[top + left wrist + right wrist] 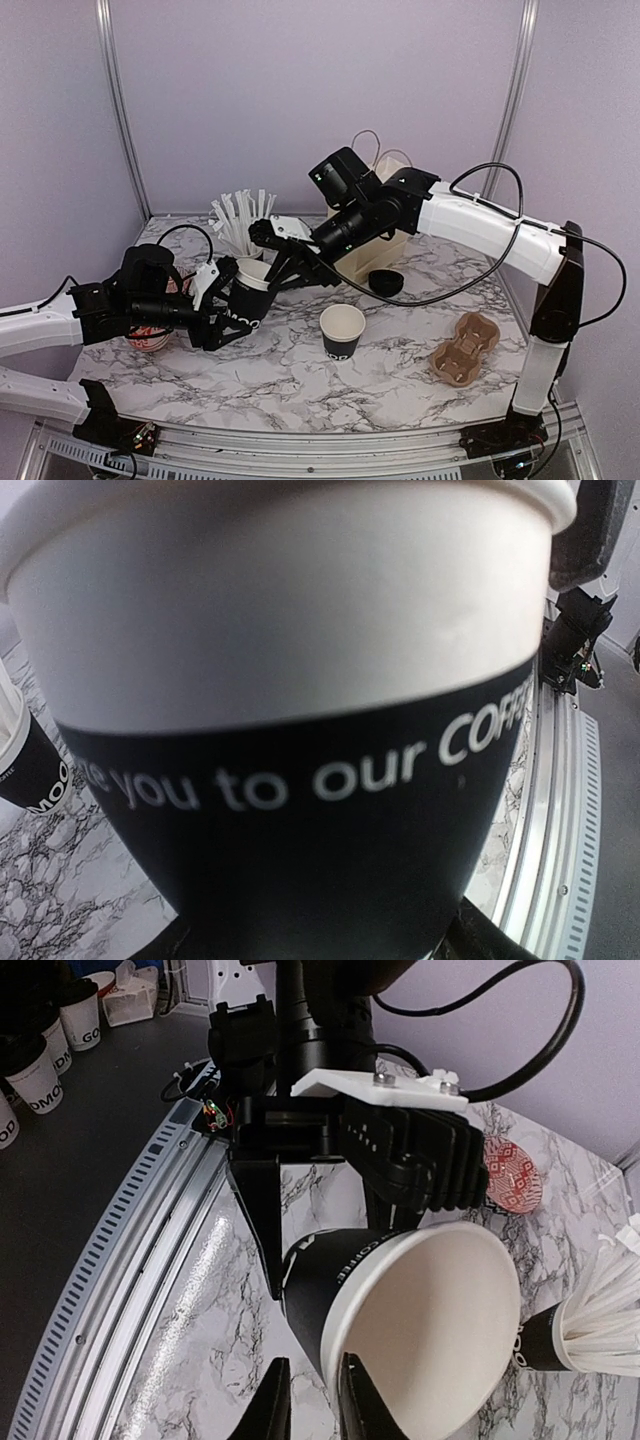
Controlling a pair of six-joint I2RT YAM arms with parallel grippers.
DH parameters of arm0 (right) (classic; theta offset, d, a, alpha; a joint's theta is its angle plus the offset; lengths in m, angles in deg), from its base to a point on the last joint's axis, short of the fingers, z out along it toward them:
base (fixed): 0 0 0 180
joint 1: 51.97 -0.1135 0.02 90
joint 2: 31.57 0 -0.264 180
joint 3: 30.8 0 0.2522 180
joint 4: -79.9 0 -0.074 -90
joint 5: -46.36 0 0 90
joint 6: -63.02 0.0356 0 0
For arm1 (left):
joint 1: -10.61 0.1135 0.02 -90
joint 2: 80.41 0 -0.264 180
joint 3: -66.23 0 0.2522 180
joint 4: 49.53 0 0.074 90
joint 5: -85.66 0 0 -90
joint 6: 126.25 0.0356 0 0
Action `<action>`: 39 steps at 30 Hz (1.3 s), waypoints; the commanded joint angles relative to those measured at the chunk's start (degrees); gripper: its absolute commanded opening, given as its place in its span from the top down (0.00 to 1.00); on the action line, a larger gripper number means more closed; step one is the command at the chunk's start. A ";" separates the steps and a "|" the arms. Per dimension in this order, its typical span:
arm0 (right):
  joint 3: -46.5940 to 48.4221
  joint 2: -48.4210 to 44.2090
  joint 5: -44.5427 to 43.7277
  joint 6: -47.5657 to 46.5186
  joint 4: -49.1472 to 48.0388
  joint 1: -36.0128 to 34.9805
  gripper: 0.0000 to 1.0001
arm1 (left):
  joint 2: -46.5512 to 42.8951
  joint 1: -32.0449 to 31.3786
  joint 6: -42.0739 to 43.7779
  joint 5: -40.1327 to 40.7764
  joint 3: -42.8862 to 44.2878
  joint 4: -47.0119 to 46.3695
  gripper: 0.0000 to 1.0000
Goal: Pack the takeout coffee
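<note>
Above the marble table [300,392] my left gripper [222,312] clasped the lidless black paper cup [248,297] — right gripper [312,1405] near-shut, hold unclear; nothing packed.

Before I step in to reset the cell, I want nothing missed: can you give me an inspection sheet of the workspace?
Surface: marble table, metal rail along its near edge.
Job's things: held coffee cup, lidless, tilted, off the table; black lid lying on the table; paper bag upright at the back.
Clutter: second open cup, cardboard carrier, straw cup, red patterned tub.
Grippers: left pincer clamped on the held coffee cup; right pincer nearly closed at its rim, grip unclear.
Cables: black cable sags from the right arm toward the lid.
Surroundings: lilac walls, frame post; spare cups beyond the rail.
</note>
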State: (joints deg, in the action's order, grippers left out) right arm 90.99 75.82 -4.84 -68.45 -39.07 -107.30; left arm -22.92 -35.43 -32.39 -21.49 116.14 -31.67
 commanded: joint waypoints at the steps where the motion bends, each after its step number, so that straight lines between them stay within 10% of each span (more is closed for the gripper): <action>1: 2.19 0.62 1.92 0.00 1.82 -0.30 0.87 | -0.63 0.34 0.10 -0.73 0.88 -0.94 0.31; 8: 2.14 1.63 1.27 0.73 1.73 -0.38 0.80 | -0.62 0.38 0.23 -0.52 0.99 -0.78 0.31; 16: 2.76 2.16 1.08 0.86 2.25 -0.37 0.98 | -0.63 0.36 0.54 0.44 0.95 -0.41 0.30; 24: -4.03 -5.09 -7.84 -0.03 2.74 1.08 1.00 | -3.16 0.35 -0.86 11.67 0.85 0.78 0.05; 39: -29.10 -24.05 -33.10 1.71 -1.23 28.14 1.00 | -1.44 0.64 0.62 19.83 2.13 3.45 0.04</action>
State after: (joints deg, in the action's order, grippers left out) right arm 63.91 52.35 -26.80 -68.52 -38.42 -83.50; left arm -24.93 -35.21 -32.65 -2.84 116.53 -29.82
